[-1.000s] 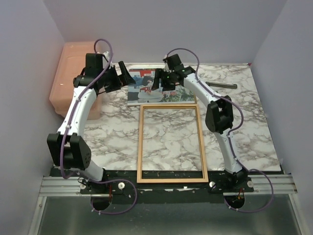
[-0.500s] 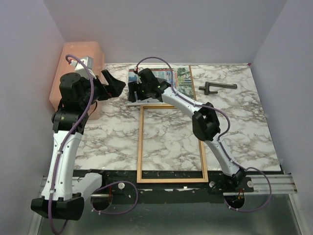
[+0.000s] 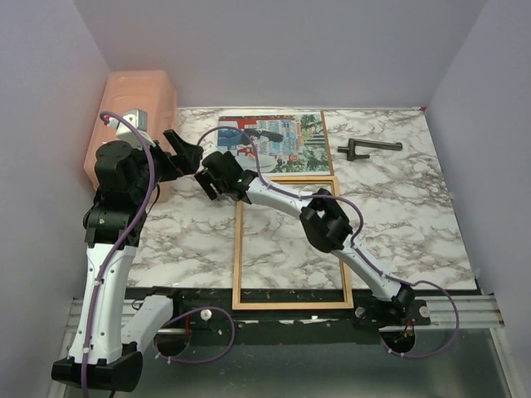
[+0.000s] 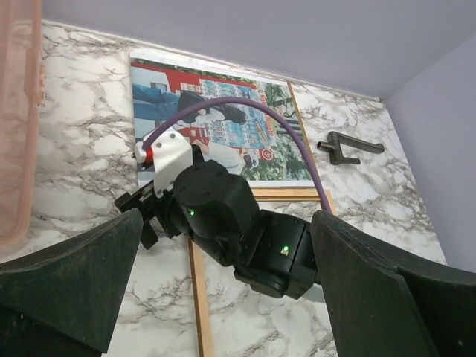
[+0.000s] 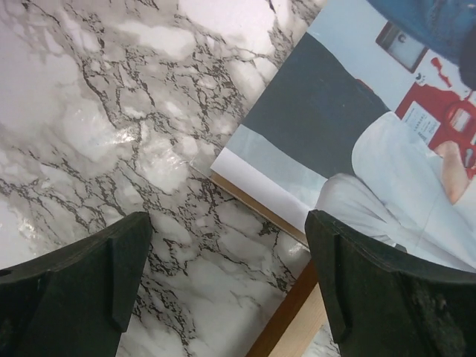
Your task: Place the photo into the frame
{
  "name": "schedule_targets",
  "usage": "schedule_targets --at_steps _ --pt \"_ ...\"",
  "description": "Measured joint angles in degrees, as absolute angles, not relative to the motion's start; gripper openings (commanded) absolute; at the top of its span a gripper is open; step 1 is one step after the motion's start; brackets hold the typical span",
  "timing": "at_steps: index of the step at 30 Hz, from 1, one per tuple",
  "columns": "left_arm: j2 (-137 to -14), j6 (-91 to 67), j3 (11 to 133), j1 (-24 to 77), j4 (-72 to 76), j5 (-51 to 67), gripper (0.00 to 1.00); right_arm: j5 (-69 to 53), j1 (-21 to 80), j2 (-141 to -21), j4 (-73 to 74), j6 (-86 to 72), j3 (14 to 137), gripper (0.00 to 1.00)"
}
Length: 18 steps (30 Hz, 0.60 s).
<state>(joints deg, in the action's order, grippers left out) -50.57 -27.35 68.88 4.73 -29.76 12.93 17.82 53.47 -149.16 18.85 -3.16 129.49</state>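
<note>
From where I stand the photo (image 3: pixel 270 145) lies flat on the table (image 3: pixel 415 224) at the far middle, its long axis running from 9 to 3 o'clock; the frame (image 3: pixel 238 249) lies just toward 6 o'clock of it with its long axis from 12 to 6, its far rail right against the photo's near edge, so I reckon the print needs a quarter turn before it can drop in; a brown board (image 5: pixel 256 208) peeps out from under the photo's border; the right end effector (image 3: pixel 214 178) has its arm stretched across the frame and sits at the photo's near left corner, and in its own wrist view the right end effector (image 5: pixel 227 223) has its fingers (image 5: pixel 126 275) spread apart with nothing between them but marble, that corner of the photo (image 5: pixel 349 119) and a bit of the frame (image 5: pixel 290 327); the print lies toward 1 o'clock from it; whether it touches the table I cannot tell; the left end effector (image 3: pixel 187 149) hangs higher, out at 9 o'clock of the photo, fingers also apart and holding nothing, looking down on the right wrist; the right arm is plainly the nearer one, so I would expect it to take that corner; a pink bin (image 3: pixel 137 99) stands at the far left and a dark handle (image 3: pixel 369 148) lies toward 3 o'clock of the photo
</note>
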Motion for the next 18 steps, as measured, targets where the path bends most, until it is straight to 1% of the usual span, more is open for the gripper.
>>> schedule_targets --at_steps 1,5,9,12,18 --pt "-50.41 -27.22 68.88 4.73 -29.76 12.69 0.99 19.53 54.08 -149.36 18.09 -2.09 129.47 1.00" --pt "-50.37 -26.79 68.88 4.73 -30.00 12.38 0.98 26.20 55.94 -150.67 14.00 2.48 129.84 1.00" --pt "-50.37 -26.33 68.88 4.73 -30.24 12.38 0.98 30.46 56.58 -155.13 12.91 4.93 136.25 1.00" --pt "-50.37 -25.96 68.88 4.73 -30.70 12.38 0.99 31.22 56.53 -157.27 12.95 4.97 139.61 1.00" --pt "-50.41 -25.52 68.88 4.73 -31.57 12.40 0.99 31.48 55.72 -157.62 13.41 2.70 140.14 0.97"
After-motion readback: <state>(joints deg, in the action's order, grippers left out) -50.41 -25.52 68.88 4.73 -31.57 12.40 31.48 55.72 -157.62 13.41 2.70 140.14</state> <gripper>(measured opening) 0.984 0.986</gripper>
